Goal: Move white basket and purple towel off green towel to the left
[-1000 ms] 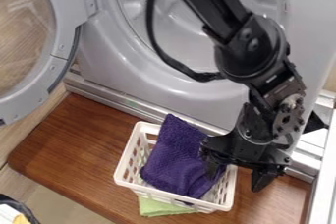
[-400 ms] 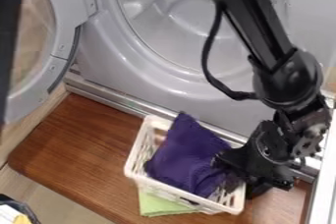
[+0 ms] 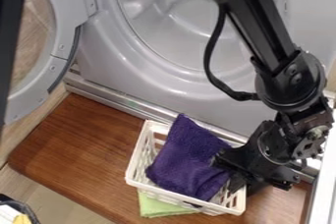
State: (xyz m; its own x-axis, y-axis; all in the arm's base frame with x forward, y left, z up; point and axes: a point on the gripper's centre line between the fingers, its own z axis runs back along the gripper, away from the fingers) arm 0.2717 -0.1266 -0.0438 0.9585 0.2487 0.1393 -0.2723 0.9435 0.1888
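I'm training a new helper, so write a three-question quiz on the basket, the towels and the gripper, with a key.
1. True or false: the purple terry towel lies in the white slatted plastic basket.
2. Fill in the colour: a ______ cloth towel pokes out from under the basket.
3. As pictured, at which side of the basket is the black two-finger gripper? A) left B) right C) top

Key: 1. True; 2. light green; 3. B
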